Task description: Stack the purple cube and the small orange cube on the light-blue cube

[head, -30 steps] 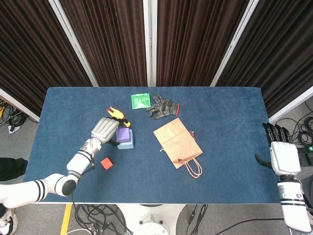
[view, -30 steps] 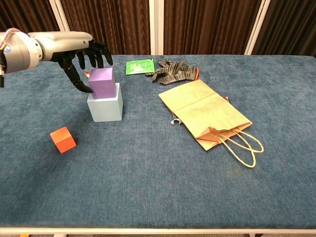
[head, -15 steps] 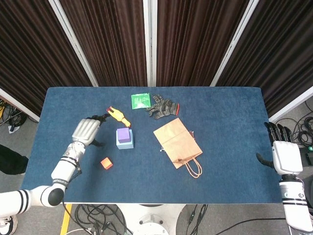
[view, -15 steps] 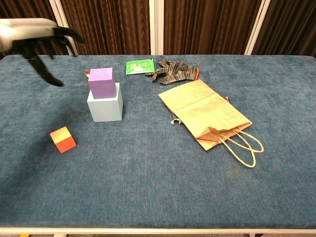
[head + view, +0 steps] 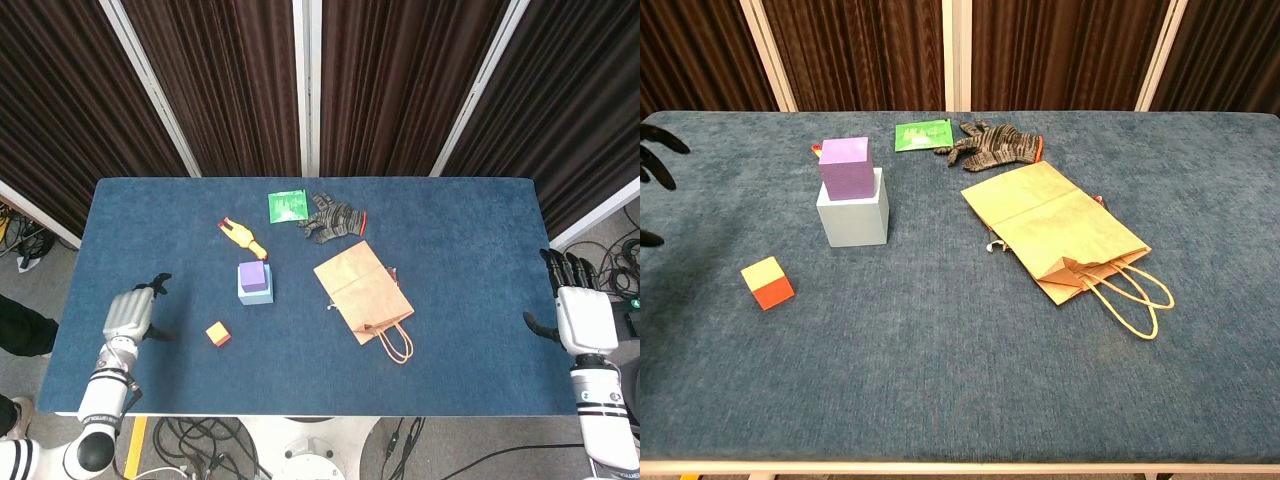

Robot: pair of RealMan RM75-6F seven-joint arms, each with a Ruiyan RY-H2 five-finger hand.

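with the purple cube (image 5: pixel 845 166) on the light-blue cube (image 5: pixel 854 219), the small orange cube (image 5: pixel 767 281) lies alone, probably light and rigid, best pinched on opposite faces; left hand (image 5: pixel 130 313) spread, empty, right hand (image 5: pixel 578 312) empty, fingers straight.

Matt brown paper bag (image 5: pixel 1060 225), knitted cloth glove (image 5: pixel 990 145), carpet-like table (image 5: pixel 960 380).

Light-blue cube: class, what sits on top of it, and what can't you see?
The purple cube sits on the light-blue cube, offset toward its left rear. The covered part of the blue top face is hidden.
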